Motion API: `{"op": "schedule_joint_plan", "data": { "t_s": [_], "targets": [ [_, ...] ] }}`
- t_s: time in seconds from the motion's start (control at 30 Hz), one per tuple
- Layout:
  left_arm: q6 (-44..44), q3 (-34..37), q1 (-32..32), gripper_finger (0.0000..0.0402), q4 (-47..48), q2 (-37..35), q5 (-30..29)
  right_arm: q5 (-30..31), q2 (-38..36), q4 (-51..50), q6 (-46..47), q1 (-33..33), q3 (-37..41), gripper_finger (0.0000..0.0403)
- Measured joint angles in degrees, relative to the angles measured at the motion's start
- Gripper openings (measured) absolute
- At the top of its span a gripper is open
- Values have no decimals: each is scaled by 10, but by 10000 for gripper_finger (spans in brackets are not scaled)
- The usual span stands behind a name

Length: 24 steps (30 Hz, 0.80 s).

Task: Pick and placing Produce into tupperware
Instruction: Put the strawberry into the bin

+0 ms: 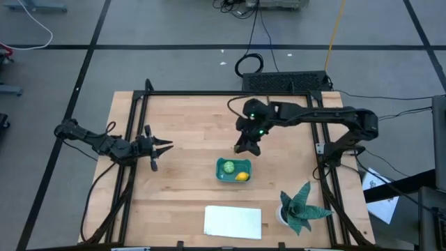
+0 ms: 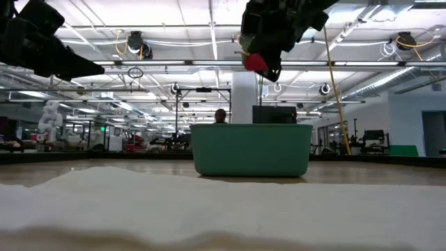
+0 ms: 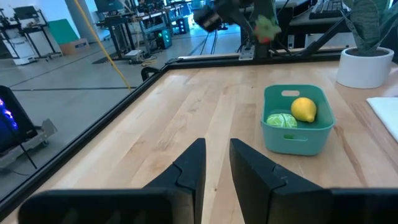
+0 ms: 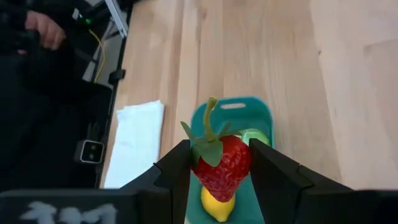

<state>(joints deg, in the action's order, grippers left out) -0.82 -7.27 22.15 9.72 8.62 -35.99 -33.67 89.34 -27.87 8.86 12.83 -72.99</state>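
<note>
the right tool (image 4: 219, 168) pinches a red strawberry (image 4: 222, 165) between its fingers, held in the air just above and beside the teal tupperware (image 1: 224, 175) near the middle of the wooden table (image 1: 188, 132). a yellow lemon (image 3: 303, 109) and a light-green piece (image 3: 282, 120) lie inside the tub. the left tool (image 1: 162, 146) hovers over the table's left part, fingers spread, holding nothing.

Teal tupperware (image 1: 233, 171), plain, no pattern. Inside: yellow lemon (image 3: 303, 109); light-green round piece (image 3: 282, 121) with paler veining. Red strawberry (image 4: 222, 165), seed-dotted, green leafy stem, between dark fingers of right gripper (image 4: 219, 180). Left gripper (image 1: 162, 147) dark, black. Table (image 1: 188, 125) light wood, pale plank grain. White sheet (image 1: 233, 222). Plant (image 1: 301, 207) green with paler leaf edges, white pot (image 3: 365, 67). Green light on right arm (image 1: 252, 114).
</note>
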Motion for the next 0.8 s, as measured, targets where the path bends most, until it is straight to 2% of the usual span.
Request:
{"op": "schedule_joint_plan", "data": {
  "t_s": [0.5, 0.63, 0.8],
  "targets": [
    [-2, 0, 0, 79, -1, 0, 0, 11, 88, -22, -84, -56, 0, 132],
    [-2, 0, 0, 79, -1, 0, 0, 36, 105, -36, -85, -61, 0, 132],
    [-2, 0, 0, 79, -1, 0, 0, 37, 127, -34, -78, -60, 0, 132]
  ]
}}
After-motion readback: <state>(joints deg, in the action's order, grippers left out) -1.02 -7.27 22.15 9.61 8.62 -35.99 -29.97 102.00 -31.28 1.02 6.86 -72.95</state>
